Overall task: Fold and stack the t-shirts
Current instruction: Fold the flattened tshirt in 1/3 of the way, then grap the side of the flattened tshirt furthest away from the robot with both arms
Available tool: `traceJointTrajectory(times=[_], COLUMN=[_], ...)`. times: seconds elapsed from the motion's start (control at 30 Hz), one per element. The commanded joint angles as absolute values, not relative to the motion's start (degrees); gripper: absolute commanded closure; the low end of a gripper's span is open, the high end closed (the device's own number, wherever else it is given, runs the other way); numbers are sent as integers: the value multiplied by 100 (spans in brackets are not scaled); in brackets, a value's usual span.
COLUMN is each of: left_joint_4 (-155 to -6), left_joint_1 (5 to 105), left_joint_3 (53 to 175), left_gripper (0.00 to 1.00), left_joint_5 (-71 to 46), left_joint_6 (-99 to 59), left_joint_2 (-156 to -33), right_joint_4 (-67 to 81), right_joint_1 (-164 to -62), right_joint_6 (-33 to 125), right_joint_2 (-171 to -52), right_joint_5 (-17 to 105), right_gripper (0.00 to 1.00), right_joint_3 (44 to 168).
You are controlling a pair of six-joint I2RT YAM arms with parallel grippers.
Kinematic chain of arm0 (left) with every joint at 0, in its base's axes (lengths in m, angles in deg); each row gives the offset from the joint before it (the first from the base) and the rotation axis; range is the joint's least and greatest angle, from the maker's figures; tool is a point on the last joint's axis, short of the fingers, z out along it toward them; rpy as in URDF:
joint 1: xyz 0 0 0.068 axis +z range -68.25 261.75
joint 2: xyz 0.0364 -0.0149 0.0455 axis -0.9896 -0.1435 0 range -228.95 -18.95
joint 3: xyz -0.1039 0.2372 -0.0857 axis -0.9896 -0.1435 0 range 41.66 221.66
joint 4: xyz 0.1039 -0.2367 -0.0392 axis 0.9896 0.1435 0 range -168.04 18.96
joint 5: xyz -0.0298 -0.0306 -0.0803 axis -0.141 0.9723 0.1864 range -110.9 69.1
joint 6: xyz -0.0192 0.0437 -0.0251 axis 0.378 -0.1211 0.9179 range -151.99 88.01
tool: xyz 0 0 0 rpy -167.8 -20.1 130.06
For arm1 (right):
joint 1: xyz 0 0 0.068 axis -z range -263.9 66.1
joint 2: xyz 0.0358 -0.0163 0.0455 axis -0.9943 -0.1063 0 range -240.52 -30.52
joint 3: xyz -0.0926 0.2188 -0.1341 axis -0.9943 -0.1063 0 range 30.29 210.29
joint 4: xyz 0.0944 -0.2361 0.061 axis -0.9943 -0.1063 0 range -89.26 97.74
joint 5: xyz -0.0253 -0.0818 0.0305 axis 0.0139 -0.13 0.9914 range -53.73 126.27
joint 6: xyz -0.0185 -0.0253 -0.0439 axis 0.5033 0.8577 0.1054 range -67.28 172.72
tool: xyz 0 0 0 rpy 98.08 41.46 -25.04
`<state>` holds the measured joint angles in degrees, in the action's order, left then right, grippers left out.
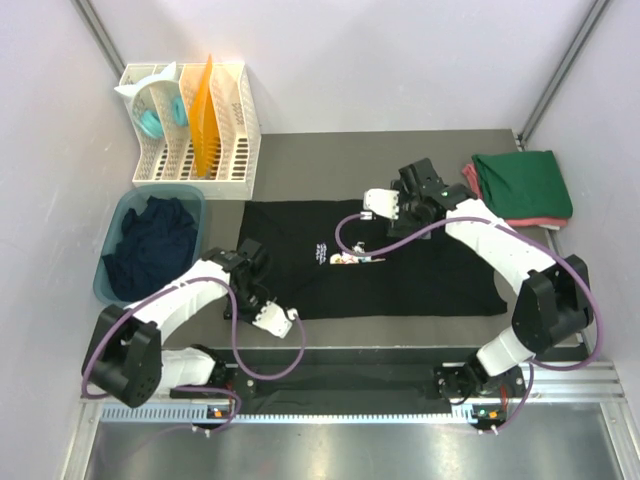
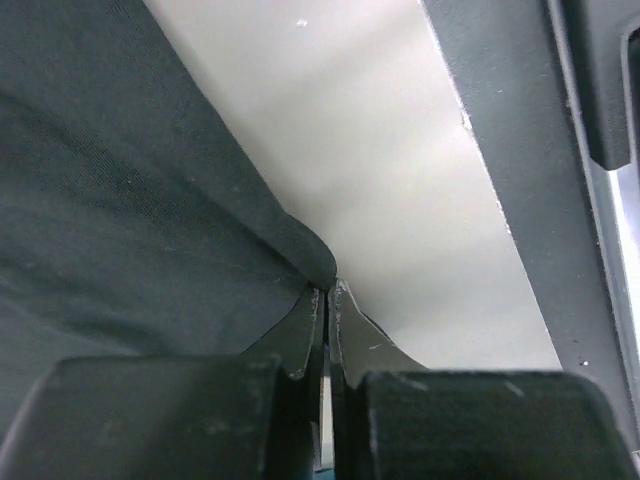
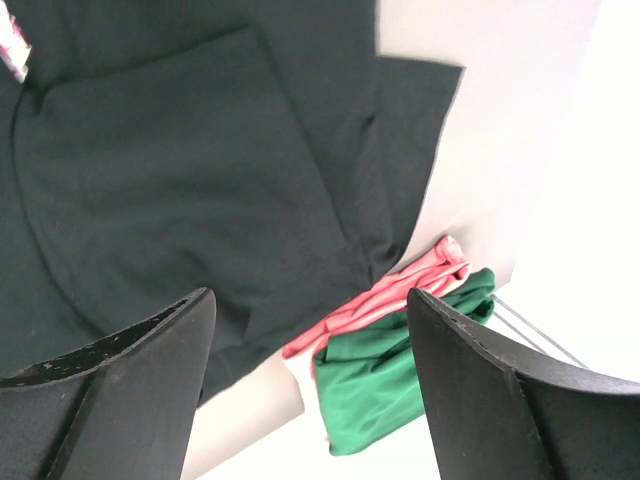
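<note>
The left hand (image 2: 328, 300) is pressed together. Its fingers (image 2: 300, 330) meet right on the curled near edge of the black t-shirt (image 2: 120, 180). A thin nip of cloth appears to sit between them, though the tips hide the contact itself. From above, this hand sits low at the shirt's near-left corner, close to the front edge of the desk (image 1: 330, 160).

The right hand (image 3: 310, 370) is spread wide and holds nothing. It hangs over the far side of the same shirt, about midway along its far edge.

The black t-shirt lies spread flat across the middle of the desk, with its small white-and-coloured print (image 1: 345, 257) facing up. At the far right corner a folded green t-shirt (image 1: 520, 180) rests on a pinkish-red t-shirt (image 1: 540, 222), whose edge shows beneath it. At the left, the teal tub (image 1: 120, 215) holds a heap of dark t-shirts (image 1: 150, 245).

I judge the first fold of the black shirt to be just starting. The stack has two pieces, and the shirts in the tub are not yet done.

The next move calls for the right hand to come down and close on the far edge opposite its partner. Both hands can then lift that side together and carry it across evenly. The lift should be low enough that the rest of the shirt stays flat and does not drag or bunch.
</note>
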<state>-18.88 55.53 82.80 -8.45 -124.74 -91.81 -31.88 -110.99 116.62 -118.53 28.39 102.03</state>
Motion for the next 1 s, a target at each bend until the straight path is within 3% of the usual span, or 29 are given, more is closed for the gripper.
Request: traceJointTrajectory(times=[0.0, 0.03, 0.07, 0.17, 0.33, 0.5, 0.63, 0.77, 0.97], left_joint_4=[-1369, -1553, -1615, -1791, -1739, -2924, -3522, -4665, -4639], left_joint_1=[5441, 5441, 5433, 5441, 5520, 5660, 5924, 6118, 6249], left_joint_3=[8235, 8226, 8252, 8541, 9515, 10150, 11071, 11179, 12075], left_gripper=[84, 69, 43, 27, 24, 19, 18, 19, 20], left_joint_5=[-560, -552, -639, -945, -1158, -1623, -1773, -2652, -2801], left_joint_6=[-12350, -12218, -12104, -11612, -10934, -10293, -9678, -9220, -8650], left_joint_2=[-8751, -8698, -8663, -8724, -8935, -9101, -9794, -10419, -11702], right_joint_4=[-2918, -2883, -2865, -2847, -2830, -2821, -3163, -3331, -3216], right_joint_1=[-10957, -10921, -10834, -10650, -10359, -9972, -9700, -9541, -9533], right_joint_6=[11117, 11012, 10759, 10214, 9527, 8814, 8262, 8058, 8102], right_joint_2=[-11946, -11973, -12060, -12332, -12816, -13746, -14739, -15751, -16323], right_joint_5=[3012, 3047, 3108, 3196, 3284, 3442, 3705, 3908, 3908], right_gripper=[21, 20, 19, 17, 15, 13, 12, 13, 13], right_joint_3=[10727, 10806, 10999, 11369, 12239, 13179, 14145, 15024, 15307])
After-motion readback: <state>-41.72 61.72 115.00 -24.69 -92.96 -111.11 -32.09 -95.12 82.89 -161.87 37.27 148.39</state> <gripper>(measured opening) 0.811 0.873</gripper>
